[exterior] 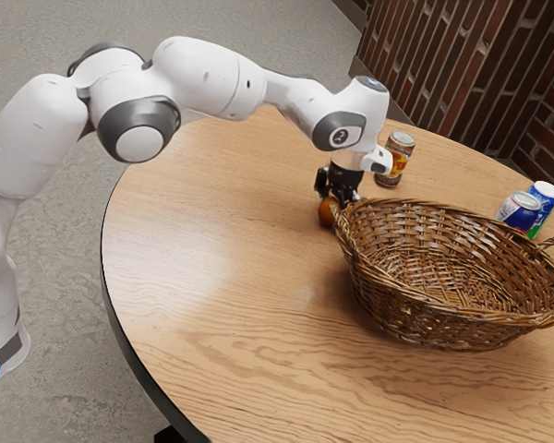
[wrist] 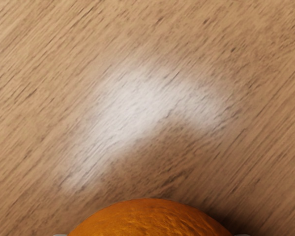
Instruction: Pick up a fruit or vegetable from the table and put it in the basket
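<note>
Orange (exterior: 326, 213) clasped by the fingers (exterior: 338, 195), just beside the basket (exterior: 402, 309)

The fingers are closed on the orange from two sides; it sits below the black housing. The exterior view sets the wicker basket just past the fingers, toward that view's right, its near rim beside the fruit; whether they touch, I cannot tell. Beyond the fingers, near them, stands a brown-and-yellow can (exterior: 393, 163); well apart, past the basket, are a blue can (exterior: 517, 214) and a blue-and-green can (exterior: 546, 200).

The wrist view adds the dimpled peel, and wood grain with a pale sheen on the tabletop (wrist: 137, 44). The orange is round, with no long axis to read; which way its stem end points, I cannot tell. Nor can I tell whether it touches the tabletop.
</note>
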Controlling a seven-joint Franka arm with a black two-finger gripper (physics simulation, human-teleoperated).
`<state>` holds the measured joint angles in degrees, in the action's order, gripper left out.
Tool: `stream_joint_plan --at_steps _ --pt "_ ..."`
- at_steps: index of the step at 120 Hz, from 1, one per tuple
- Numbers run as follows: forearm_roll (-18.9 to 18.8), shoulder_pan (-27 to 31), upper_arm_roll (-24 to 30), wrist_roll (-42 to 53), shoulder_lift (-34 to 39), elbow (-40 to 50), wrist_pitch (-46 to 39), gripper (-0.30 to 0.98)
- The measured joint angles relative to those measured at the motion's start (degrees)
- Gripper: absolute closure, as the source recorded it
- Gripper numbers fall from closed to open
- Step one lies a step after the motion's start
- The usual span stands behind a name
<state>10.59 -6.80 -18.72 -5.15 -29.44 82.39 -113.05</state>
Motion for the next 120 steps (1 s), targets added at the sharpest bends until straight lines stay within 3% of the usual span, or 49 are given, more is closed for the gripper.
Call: stream_joint_plan --at_steps 21,42,75,99,120 --pt "-0.44 -0.80 -0.09 -0.20 4.20 -1.81 0.47 0.35" --pt "-2.54 -6.05 -0.72 -0.33 10.80 -7.32 4.01 0.34" --pt "-7.40 -18.32 -0.44 -0.51 10.53 -16.05 8.88 0.34" --pt "-8.36 -20.81 1.07 -0.55 7.83 -19.46 9.80 0.34" --pt "-8.31 -21.12 1.43 -0.49 7.48 -19.85 9.70 0.10"
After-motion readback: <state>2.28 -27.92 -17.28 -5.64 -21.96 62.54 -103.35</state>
